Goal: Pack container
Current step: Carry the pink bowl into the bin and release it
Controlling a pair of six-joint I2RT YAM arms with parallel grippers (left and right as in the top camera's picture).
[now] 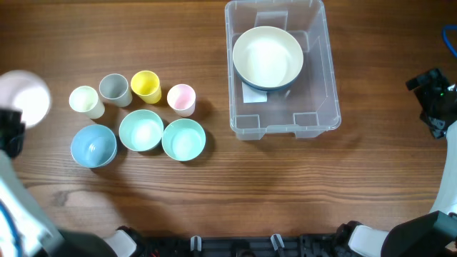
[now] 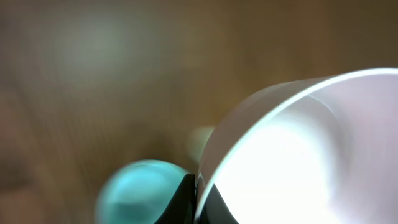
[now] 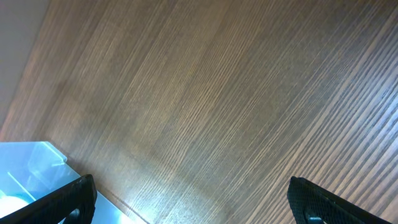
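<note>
Overhead, the container [image 1: 318, 96] sits right of centre holding one cream bowl [image 1: 268, 56]. Three bowls [image 1: 141, 130] and four cups [image 1: 146, 86] wait on the table [image 1: 214, 185], so most of the packing remains.

Left wrist: the left gripper [image 2: 198, 198] pinches a pale pink bowl [image 2: 311, 155] by its rim.

Right wrist: the right gripper [image 3: 193, 205] is spread and empty, near the container's corner.

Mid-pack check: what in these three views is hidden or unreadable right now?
Left gripper: the left wrist view is out of focus and partly filled by the pale pink bowl; overhead, it is blurred. Grip unconfirmed.
Container base: overhead, partly under the white bowl.
Right gripper: overhead, partly cut off by the right edge; the wrist view shows only fingertips, apart.
</note>
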